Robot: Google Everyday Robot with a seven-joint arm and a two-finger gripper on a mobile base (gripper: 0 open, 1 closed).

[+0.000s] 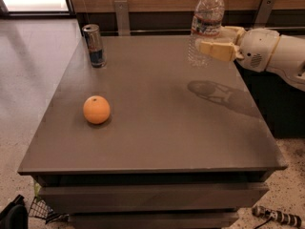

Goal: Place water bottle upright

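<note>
A can (94, 45) stands at about 11 o'clock on the grey table (157, 142), and an orange (96, 109) lies at about 8 o'clock, well apart from it. Further right, at about 1 o'clock, the bottle (207, 13) hangs above the table's far right part, clear of the top. It is clear ribbed plastic with a white cap up and a narrow red-and-white band below the neck, and it stands nearly upright with a slight tilt. The gripper (212, 39) reaches in from 3 o'clock and is clamped on the bottle's lower half. One of the cream fingers (217, 50) crosses in front of the ribbed body and the other shows behind it, so the bottle sits between them. Its shadow (214, 92) falls on the table below. The white arm (276, 54) runs off to the right edge.
</note>
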